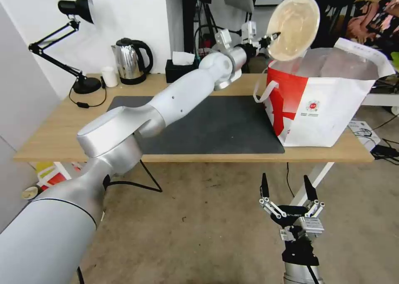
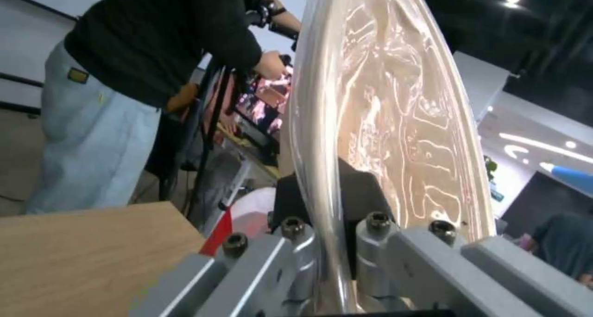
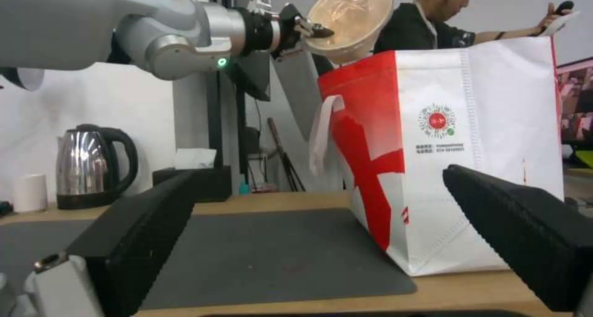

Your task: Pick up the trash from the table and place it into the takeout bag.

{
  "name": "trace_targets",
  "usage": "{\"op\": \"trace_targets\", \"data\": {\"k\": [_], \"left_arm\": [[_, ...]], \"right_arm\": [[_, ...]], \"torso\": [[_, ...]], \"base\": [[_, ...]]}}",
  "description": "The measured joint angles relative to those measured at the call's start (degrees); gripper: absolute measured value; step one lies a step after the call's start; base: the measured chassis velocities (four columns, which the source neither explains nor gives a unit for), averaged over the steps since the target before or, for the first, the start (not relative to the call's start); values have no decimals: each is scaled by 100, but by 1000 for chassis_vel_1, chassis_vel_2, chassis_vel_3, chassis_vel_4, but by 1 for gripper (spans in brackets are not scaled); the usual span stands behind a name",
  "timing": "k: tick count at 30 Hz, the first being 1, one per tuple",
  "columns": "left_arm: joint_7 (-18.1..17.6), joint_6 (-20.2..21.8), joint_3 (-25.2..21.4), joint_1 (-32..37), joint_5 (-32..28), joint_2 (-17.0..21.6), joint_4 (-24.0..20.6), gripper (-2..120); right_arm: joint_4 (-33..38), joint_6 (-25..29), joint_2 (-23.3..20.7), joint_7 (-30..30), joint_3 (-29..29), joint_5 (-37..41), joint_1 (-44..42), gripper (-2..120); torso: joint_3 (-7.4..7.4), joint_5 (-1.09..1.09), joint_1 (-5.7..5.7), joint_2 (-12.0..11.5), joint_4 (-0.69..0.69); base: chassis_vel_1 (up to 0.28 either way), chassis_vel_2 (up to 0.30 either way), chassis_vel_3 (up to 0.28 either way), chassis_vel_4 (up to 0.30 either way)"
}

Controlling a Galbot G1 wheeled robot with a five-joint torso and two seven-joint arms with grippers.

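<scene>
Nearest the camera, at about 5 o'clock in the head view, the right gripper [image 1: 286, 189] is held low in front of the table [image 1: 50, 134] with its fingers spread and nothing between them.

Farther off, toward 1 o'clock, the left gripper [image 1: 272, 38] is pinched on the rim of the tan domed bowl [image 1: 293, 27], which is carried tilted on edge above the near corner of the takeout bag [image 1: 328, 109]. The bag stands upright on the right end of the table, partly on the dark mat [image 1: 216, 126].

The release is judged best made only once the bowl is brought over the middle of the bag's mouth and lowered past the rim, since a bowl let go on edge at the corner could catch the rim or a handle [image 1: 264, 90] and fall outside.

What the bowl holds cannot be told. The bag's foil-lined mouth is seen open, but its contents are hidden.
</scene>
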Motion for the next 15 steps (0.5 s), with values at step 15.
{"op": "trace_targets", "data": {"k": [15], "left_arm": [[20, -76, 59, 109, 91, 9, 260, 0]], "right_arm": [[0, 0, 0, 0, 0, 0, 0, 100]], "torso": [[0, 0, 0, 0, 1]], "base": [[0, 0, 0, 0]]}}
